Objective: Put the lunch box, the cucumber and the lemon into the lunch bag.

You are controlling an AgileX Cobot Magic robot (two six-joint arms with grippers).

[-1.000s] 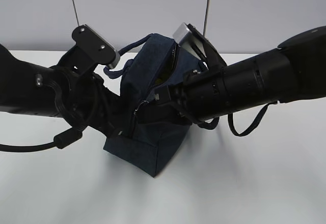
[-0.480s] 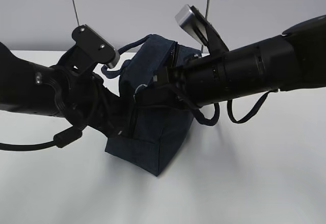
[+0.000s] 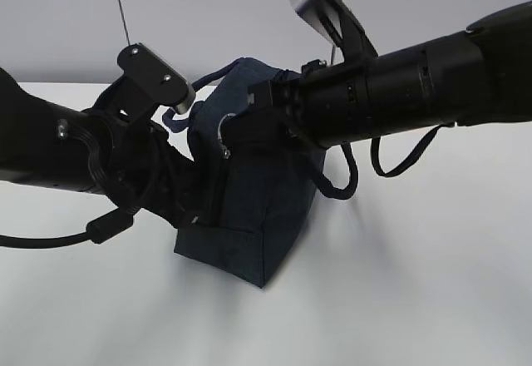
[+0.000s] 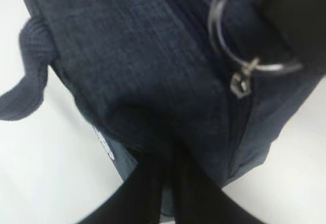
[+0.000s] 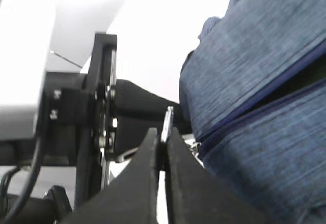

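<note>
I have the right end effector (image 5: 162,147) clenched on the zip's ring pull (image 4: 239,46), the left end effector (image 4: 168,158) pinching the lunch bag (image 3: 258,208) on the worktop (image 3: 416,299). I fear the thin ring slipping, or the bag tipping.

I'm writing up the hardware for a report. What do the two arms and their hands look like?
Both arms are matte black, thick and tubular. The left arm trails a black cable with a cylindrical lump on it, and each wrist carries a boxy camera mount, black with a silver end. The right arm shows small screws. The right hand has slim, tapering black fingers. No markings are legible.
</note>
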